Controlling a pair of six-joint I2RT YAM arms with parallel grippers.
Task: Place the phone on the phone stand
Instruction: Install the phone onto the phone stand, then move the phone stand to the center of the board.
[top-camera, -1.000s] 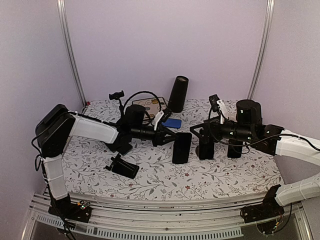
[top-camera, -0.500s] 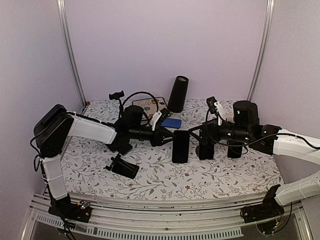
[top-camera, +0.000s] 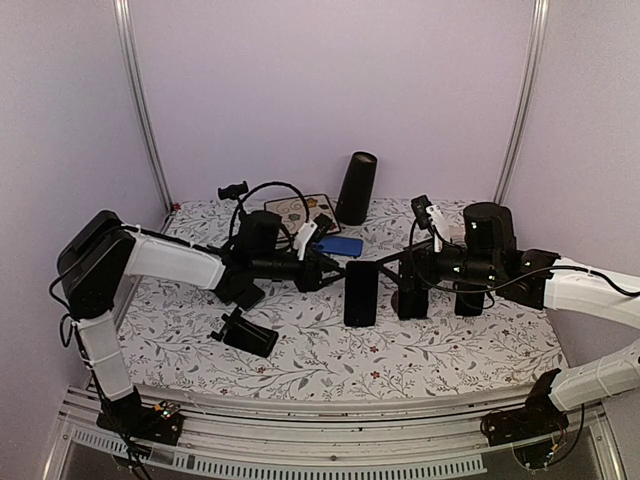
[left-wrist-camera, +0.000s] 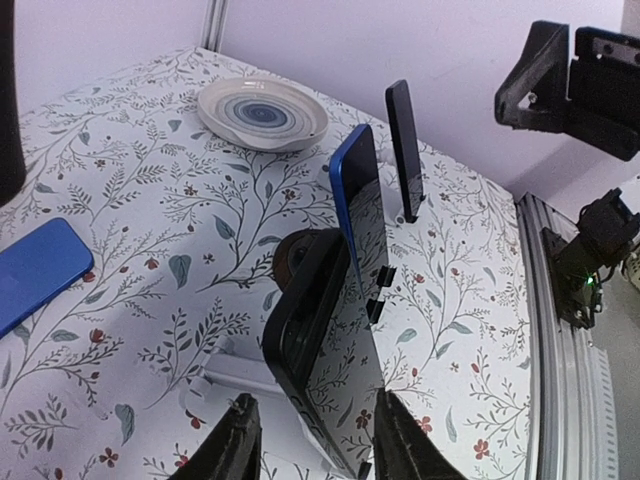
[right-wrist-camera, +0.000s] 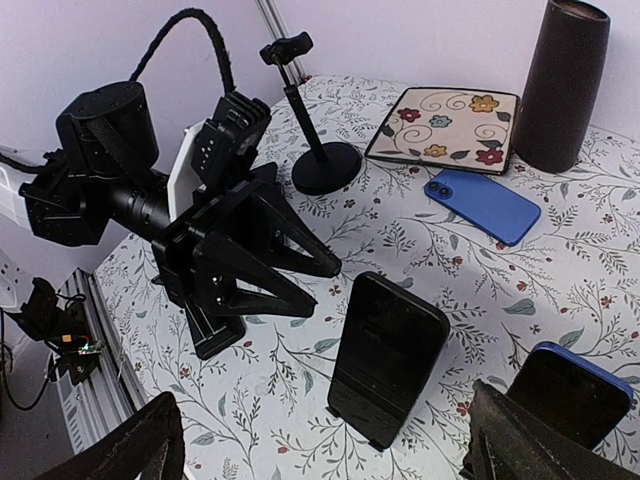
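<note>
The phone (top-camera: 361, 293) stood upright near the middle of the floral table (top-camera: 330, 360), its dark screen facing the near edge. It leaned back on a pale phone stand (left-wrist-camera: 228, 377) at its base. Only a small black clamp (top-camera: 245, 333) lay nearer, off to the left.

Just left of the phone, the left gripper (top-camera: 328, 270) pointed at it with its jaws spread and nothing between them; it was close to the phone but not touching. From the right, the right gripper (top-camera: 400, 270) faced the same phone with its jaws wide apart and empty.

Beyond the phone, in the left wrist view, a blue-cased phone (left-wrist-camera: 355, 200) and a black phone (left-wrist-camera: 405, 150) stood upright one behind the other, with a striped plate (left-wrist-camera: 262, 110) farther on.

Behind the grippers a blue phone (top-camera: 343, 246) lay flat. Farther back were a flowered mat (top-camera: 297, 209) and a gooseneck holder (top-camera: 233, 190), and a dark cylinder (top-camera: 356, 187) stood by the back wall.
</note>
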